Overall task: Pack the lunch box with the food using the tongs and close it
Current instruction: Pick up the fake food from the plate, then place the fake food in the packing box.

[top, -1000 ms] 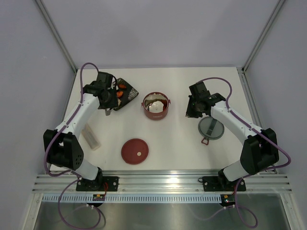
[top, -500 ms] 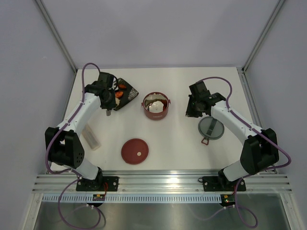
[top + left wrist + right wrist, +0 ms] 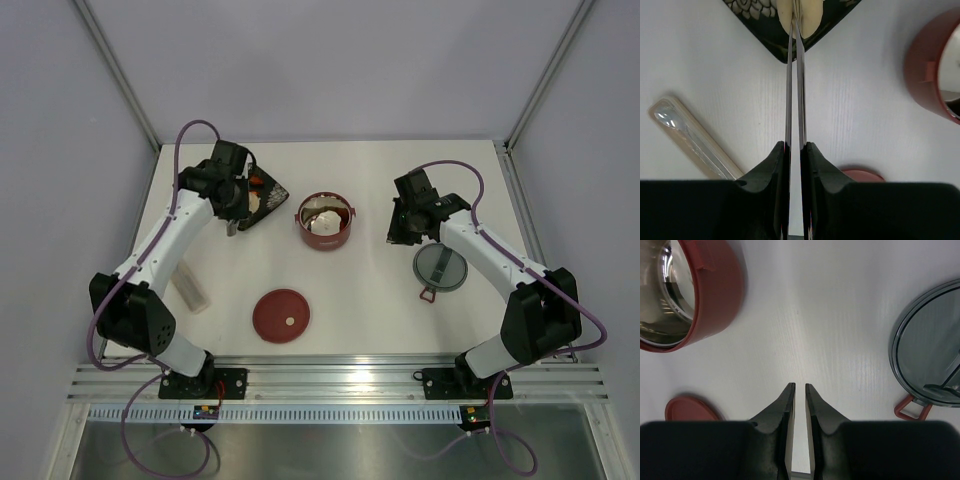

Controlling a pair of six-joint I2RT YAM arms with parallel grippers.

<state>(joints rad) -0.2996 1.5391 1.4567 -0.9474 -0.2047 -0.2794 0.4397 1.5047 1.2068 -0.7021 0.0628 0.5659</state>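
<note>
Lunch box (image 3: 322,243) with white food (image 3: 323,226) inside, left fingers (image 3: 772,165) clamping tongs (image 3: 789,90) reaching tray (image 3: 760,25), right fingers (image 3: 785,405) barely apart, empty

black patterned tray (image 3: 762,27) on a white table (image 3: 370,300); spoon case (image 3: 189,285) nearer than the tray, red lid (image 3: 281,315) near-right of it, grey lid (image 3: 440,267) far right.

Your top view sits high behind the arm bases and looks down on the whole counter (image 3: 350,290). Each wrist view rides low and close to the surface, looking out along its own fingers: left pincer (image 3: 794,147), right pincer (image 3: 800,387). All three views share the lunch box (image 3: 324,243) and the red lid (image 3: 281,315).
</note>
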